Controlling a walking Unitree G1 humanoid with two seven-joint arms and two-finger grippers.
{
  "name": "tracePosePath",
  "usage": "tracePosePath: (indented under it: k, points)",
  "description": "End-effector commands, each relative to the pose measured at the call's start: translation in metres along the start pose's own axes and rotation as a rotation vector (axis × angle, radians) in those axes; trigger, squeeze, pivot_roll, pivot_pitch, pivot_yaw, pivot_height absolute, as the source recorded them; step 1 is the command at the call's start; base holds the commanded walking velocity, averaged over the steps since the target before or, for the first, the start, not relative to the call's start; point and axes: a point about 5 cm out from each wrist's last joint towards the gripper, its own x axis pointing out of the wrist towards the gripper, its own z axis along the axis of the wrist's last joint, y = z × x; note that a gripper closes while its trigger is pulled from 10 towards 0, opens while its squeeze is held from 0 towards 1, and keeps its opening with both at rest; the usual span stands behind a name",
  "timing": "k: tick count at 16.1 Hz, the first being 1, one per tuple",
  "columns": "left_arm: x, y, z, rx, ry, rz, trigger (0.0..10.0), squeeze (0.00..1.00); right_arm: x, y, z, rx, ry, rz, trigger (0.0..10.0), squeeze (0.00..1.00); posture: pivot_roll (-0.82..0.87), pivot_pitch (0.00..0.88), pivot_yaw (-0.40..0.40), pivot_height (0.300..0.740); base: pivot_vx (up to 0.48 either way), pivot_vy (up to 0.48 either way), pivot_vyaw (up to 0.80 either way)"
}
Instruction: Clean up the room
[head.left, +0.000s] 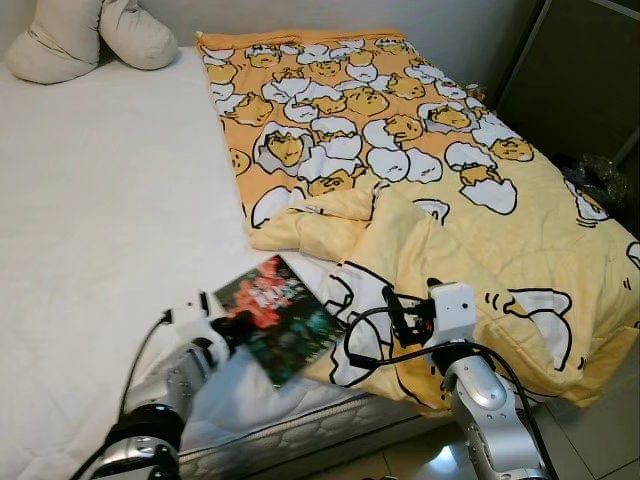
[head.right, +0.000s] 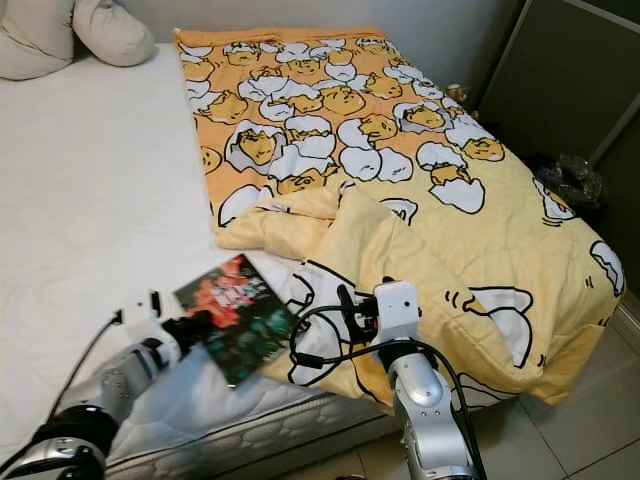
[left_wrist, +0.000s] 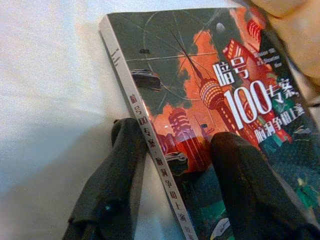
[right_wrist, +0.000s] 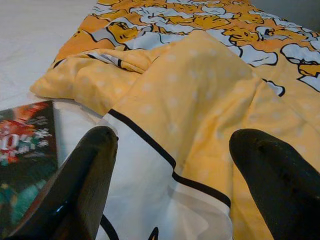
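at mattress edge (head.left: 300, 425), left gripper (left_wrist: 170, 165) clamps book (head.left: 275, 317).

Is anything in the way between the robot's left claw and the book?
No. The left claw is already at the book, one finger beside the spine and the other over the cover. The blanket lies beside it.

Left arm extended forward and low; left end effector (head.left: 237, 330) has its two black fingers (left_wrist: 117, 185) closed on a book's spine edge. Right arm extended forward, wrist level; right end effector (head.left: 395, 308) with fingers (right_wrist: 82, 185) spread wide, gripping nothing.
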Motion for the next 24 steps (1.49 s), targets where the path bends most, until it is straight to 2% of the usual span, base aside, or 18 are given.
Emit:
tracePosePath:
  k: [1, 5, 7, 8, 9, 12, 14, 17, 18, 20, 24]
  points:
    - [0.003, -0.010, -0.003, -0.019, 0.016, -0.069, 0.0, 0.00, -0.002, -0.001, -0.001, 0.000, 0.000, -0.010, 10.0, 0.00, 0.01, 0.012, -0.014, 0.740, 0.000, 0.000, 0.00]
    - [0.003, -0.017, 0.005, -0.001, -0.010, -0.144, 0.0, 0.00, 0.000, -0.001, -0.002, -0.007, 0.005, 0.002, 10.0, 0.00, 0.02, 0.000, -0.023, 0.740, 0.000, 0.000, 0.00]
    - [0.002, -0.018, 0.019, -0.037, -0.092, -0.161, 0.0, 0.00, 0.003, -0.002, 0.000, -0.010, -0.001, 0.003, 10.0, 0.00, 0.03, 0.000, -0.023, 0.740, 0.000, 0.000, 0.00]
    - [-0.002, -0.019, 0.036, -0.053, -0.172, -0.185, 0.0, 0.00, 0.005, -0.002, 0.001, -0.012, -0.007, 0.004, 10.0, 0.00, 0.03, 0.000, -0.022, 0.740, 0.000, 0.000, 0.00]
    - [-0.004, -0.018, 0.043, -0.048, -0.201, -0.186, 0.0, 0.00, 0.006, -0.002, 0.002, -0.015, -0.010, 0.005, 10.0, 0.00, 0.03, 0.000, -0.022, 0.740, 0.000, 0.000, 0.00]
    - [-0.018, -0.009, 0.080, 0.061, -0.317, -0.164, 0.0, 0.00, 0.011, -0.005, 0.006, -0.018, -0.024, 0.001, 10.0, 0.00, 0.05, 0.000, -0.022, 0.740, 0.000, 0.000, 0.00]
    - [-0.025, -0.003, 0.094, 0.122, -0.361, -0.113, 0.0, 0.00, 0.017, -0.003, 0.009, -0.011, -0.040, -0.001, 10.0, 0.00, 0.06, 0.000, -0.016, 0.740, 0.000, 0.000, 0.00]
    - [-0.034, 0.008, 0.109, 0.213, -0.403, -0.018, 0.0, 0.00, 0.022, 0.001, 0.010, 0.001, -0.047, -0.003, 10.0, 0.00, 0.07, 0.000, -0.008, 0.740, 0.000, 0.000, 0.00]
    - [-0.035, 0.015, 0.112, 0.283, -0.398, 0.050, 0.0, 0.00, 0.023, 0.003, 0.010, 0.010, -0.050, -0.005, 10.0, 0.00, 0.07, 0.000, -0.004, 0.740, 0.000, 0.000, 0.00]
    - [-0.037, 0.021, 0.115, 0.368, -0.417, 0.143, 0.0, 0.00, 0.024, 0.005, 0.011, 0.009, -0.055, -0.002, 10.0, 0.00, 0.07, 0.000, -0.003, 0.740, 0.000, 0.000, 0.00]
    - [-0.039, 0.023, 0.119, 0.442, -0.454, 0.209, 0.0, 0.00, 0.023, 0.000, 0.010, 0.004, -0.057, -0.004, 10.0, 0.00, 0.07, 0.000, -0.023, 0.740, 0.000, 0.120, 0.00]
